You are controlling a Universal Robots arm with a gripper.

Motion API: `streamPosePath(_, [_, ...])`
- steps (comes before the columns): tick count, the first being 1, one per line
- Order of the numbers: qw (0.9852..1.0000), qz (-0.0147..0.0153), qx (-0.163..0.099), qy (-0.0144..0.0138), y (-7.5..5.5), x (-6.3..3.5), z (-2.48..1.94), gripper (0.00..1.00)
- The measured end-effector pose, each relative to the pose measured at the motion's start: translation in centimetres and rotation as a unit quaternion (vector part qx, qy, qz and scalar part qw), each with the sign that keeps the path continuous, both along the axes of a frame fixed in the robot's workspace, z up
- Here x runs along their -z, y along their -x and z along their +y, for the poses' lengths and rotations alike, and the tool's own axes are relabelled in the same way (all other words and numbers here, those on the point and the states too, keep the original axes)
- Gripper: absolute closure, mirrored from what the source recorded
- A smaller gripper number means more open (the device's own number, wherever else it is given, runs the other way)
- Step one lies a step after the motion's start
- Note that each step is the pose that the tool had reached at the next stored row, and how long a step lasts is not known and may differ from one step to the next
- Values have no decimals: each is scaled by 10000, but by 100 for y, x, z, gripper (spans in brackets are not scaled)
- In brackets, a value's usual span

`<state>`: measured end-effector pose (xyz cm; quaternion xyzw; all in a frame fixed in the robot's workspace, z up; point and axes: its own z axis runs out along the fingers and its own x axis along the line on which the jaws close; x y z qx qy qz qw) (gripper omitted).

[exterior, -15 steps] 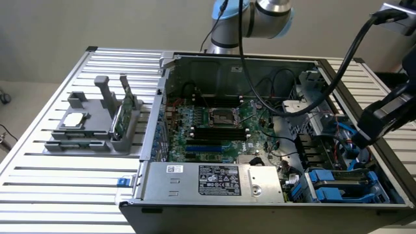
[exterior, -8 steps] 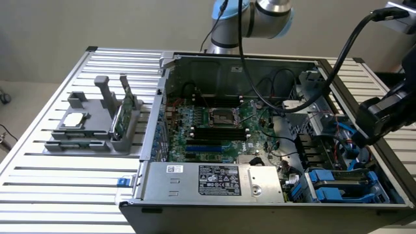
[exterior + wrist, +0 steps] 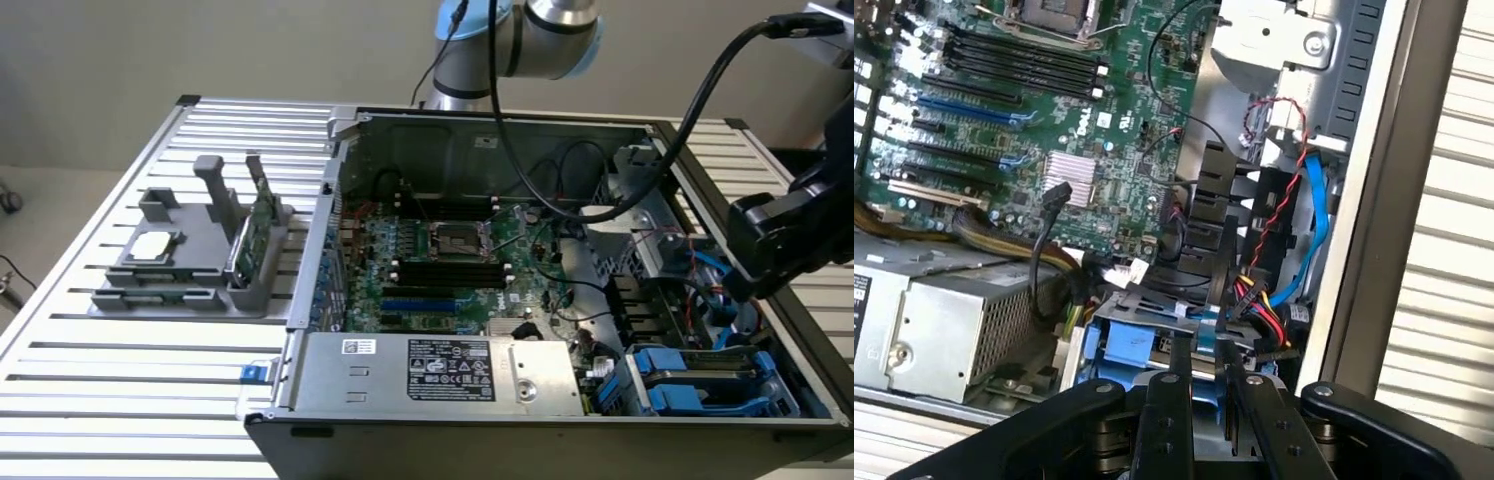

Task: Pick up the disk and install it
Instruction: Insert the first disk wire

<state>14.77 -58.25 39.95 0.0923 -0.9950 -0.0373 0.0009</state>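
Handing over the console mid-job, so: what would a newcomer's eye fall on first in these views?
The open computer case, green motherboard bare, dominates the slatted table. In its corner at the exterior view's lower right sits the disk in its blue carrier, the tool close above it. At the exterior view's left a grey holder carries a silver chip and a green card.
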Motion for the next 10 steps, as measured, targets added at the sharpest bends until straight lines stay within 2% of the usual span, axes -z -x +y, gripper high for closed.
streamPosePath(5, [9991, 0, 429, -4, 0, 3, 1, 75])
streamPosePath(10, [9963, 0, 859, -8, 0, 7, 0, 75])
